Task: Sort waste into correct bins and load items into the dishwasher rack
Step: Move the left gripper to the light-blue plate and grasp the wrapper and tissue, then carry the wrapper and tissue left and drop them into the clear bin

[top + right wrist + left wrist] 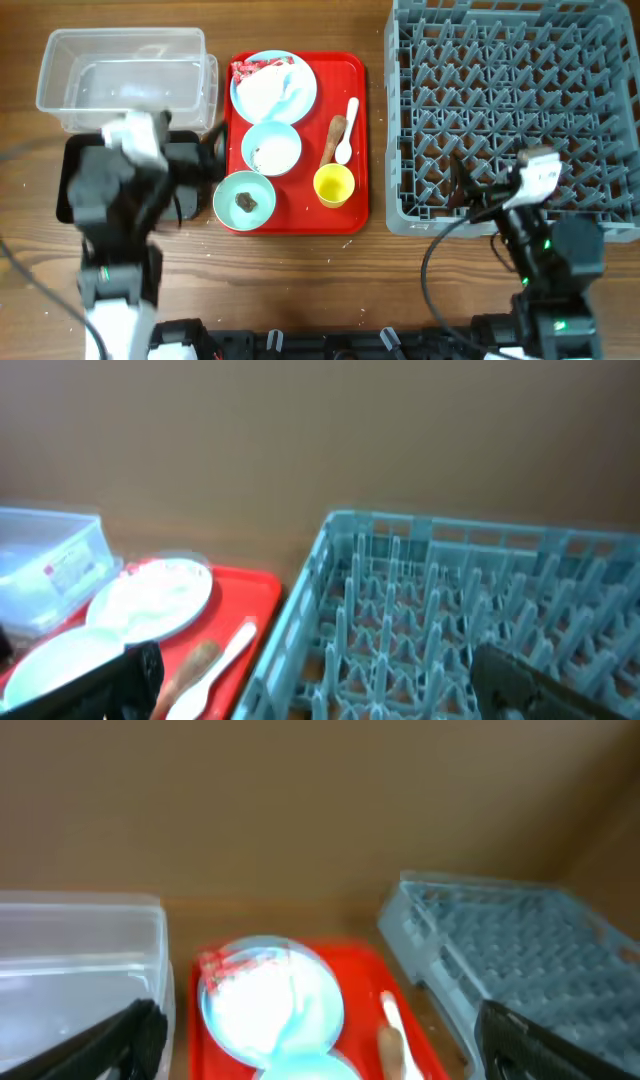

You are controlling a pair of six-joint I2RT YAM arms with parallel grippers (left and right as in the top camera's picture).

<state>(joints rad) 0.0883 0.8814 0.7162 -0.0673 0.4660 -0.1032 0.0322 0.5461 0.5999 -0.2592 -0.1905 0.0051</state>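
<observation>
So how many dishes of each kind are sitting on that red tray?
Pale blue plate: 1
Blue-green bowls: 2
Yellow cup: 1
White spoon: 1
Total: 5

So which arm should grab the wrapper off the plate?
Left. The left hand sits beside the red tray, near the wrapper and the clear tub. The right hand hangs over the rack, farther away.

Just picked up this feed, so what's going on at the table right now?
Nothing is held yet. Both the left gripper and right gripper hang open. The plate, two bowls and yellow cup sit on the red tray with the waste; the dishwasher rack and clear tub look empty.
</observation>
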